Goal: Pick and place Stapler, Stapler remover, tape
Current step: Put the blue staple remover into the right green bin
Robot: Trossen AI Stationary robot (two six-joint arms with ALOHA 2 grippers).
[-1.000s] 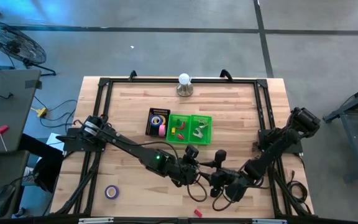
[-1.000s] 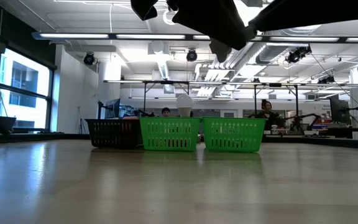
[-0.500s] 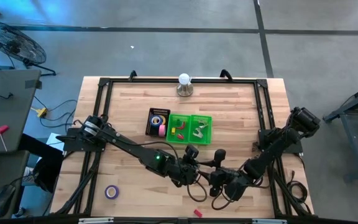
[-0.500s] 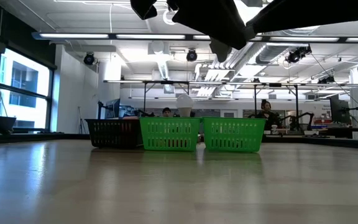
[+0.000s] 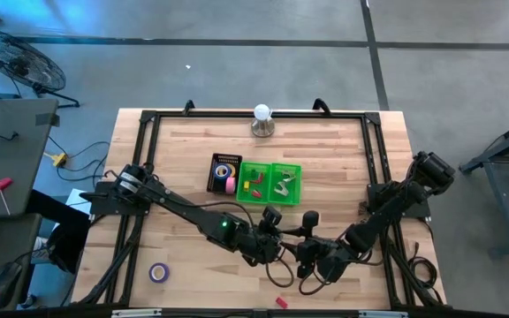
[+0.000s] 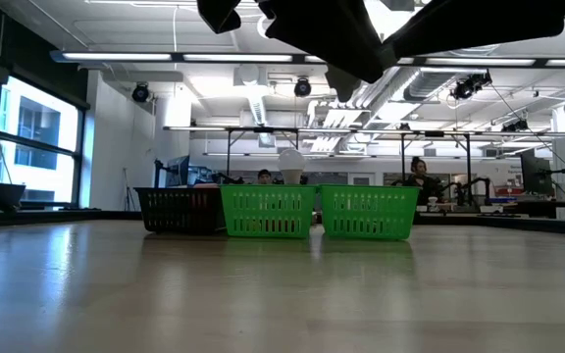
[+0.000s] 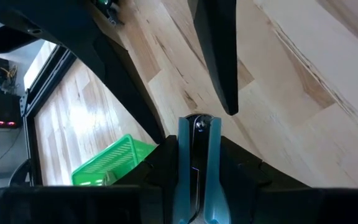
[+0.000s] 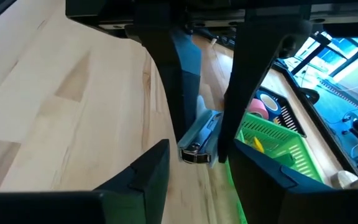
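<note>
A stapler (image 7: 196, 163) is clamped by the left end effector (image 5: 283, 237), with the right end effector (image 5: 308, 250) still partly open around it, near the bench's (image 5: 325, 150) front edge; a handover seems underway, calling for one release.

- Left arm (image 5: 179, 210): dark, slim links, a small green light glowing near its wrist
- Right arm (image 5: 396, 205): dark too, with bulky rounded joints and black cables trailing beside its base
- Left gripper (image 5: 283, 240): black, flat tapering fingers (image 7: 219, 56)
- Right gripper (image 5: 305, 252): black housing, squared fingers (image 8: 163, 68)
</note>
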